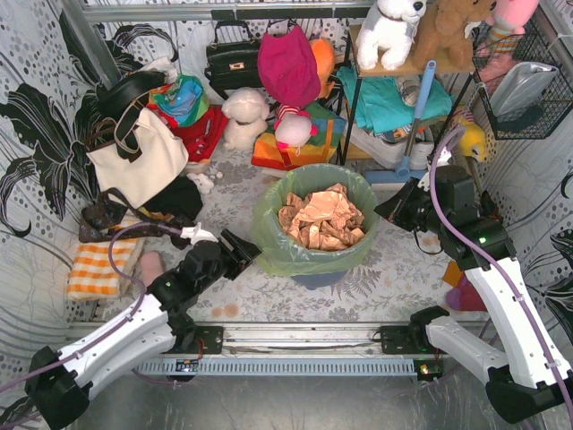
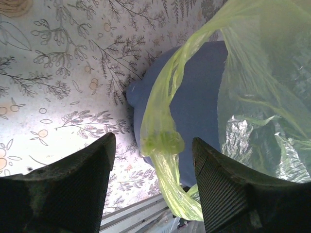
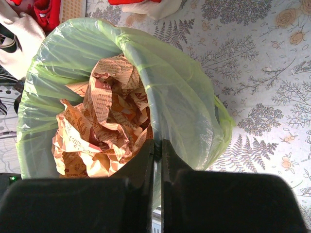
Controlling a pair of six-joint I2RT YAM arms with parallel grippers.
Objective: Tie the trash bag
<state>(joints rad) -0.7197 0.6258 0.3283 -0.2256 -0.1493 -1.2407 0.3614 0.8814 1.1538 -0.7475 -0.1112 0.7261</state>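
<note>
In the middle of the surface [image 1: 394, 269], the trash bag [image 1: 269, 224] sits in its bin [image 2: 204, 97], mouth gaping, my left fingers [image 2: 73, 184] spread either side of its twisted tail [image 2: 160, 141] at 8 o'clock without touching, right fingers [image 3: 141, 165] closed at 3 o'clock, so I reckon that tail flops loose unheld.

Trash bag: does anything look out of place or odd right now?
A twisted strand of the trash bag hangs loose down the outside of the bin, ungripped between the fingers of the open left gripper. Nothing looks spilled or torn.
</note>
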